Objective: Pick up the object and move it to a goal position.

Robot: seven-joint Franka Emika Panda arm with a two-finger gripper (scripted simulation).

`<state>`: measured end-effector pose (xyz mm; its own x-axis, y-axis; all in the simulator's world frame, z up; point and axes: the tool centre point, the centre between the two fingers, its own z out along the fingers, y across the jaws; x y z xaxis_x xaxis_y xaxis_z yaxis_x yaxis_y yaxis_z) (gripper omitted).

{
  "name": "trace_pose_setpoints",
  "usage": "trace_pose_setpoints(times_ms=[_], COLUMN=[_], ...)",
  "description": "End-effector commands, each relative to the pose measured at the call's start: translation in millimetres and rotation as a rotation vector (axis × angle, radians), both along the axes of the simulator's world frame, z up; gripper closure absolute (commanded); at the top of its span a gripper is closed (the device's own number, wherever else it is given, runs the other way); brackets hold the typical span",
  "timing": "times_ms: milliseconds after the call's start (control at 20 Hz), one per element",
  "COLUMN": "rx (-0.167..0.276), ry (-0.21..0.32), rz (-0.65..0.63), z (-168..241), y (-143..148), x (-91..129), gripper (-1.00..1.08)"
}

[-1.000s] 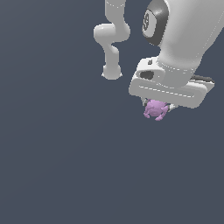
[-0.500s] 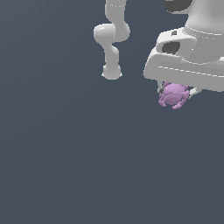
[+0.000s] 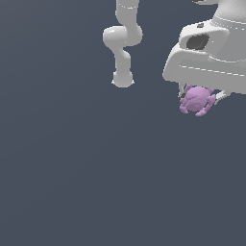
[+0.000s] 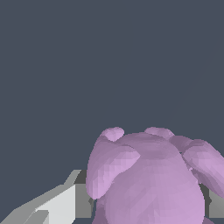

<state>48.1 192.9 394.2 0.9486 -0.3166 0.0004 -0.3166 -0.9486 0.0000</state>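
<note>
The object [image 3: 197, 100] is a small light-purple lumpy blob with short rounded knobs. It hangs under my white gripper [image 3: 198, 98] at the upper part of the exterior view's right, held well above the dark grey floor. The gripper is shut on it, and the fingers are mostly hidden behind the blob and the hand. In the wrist view the object [image 4: 148, 179] fills the lower part of the picture, with one white fingertip [image 4: 61, 203] beside it and the gripper [image 4: 144, 205] closed around it.
The arm's white base and lower links [image 3: 122, 43] stand at the top middle of the exterior view. The plain dark grey floor [image 3: 86, 168] spreads across the view with no other objects on it.
The gripper has carried the object toward the exterior view's right and closer to the camera, so both look larger now. The grip on the object is unchanged.
</note>
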Motion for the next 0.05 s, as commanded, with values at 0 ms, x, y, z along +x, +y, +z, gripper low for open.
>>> trace_pose_setpoints(times_ms=[0], rx=[0.0], ry=[0.0], rz=[0.0], z=[-0.2], y=[-0.2], x=[0.3], gripper=[1.08])
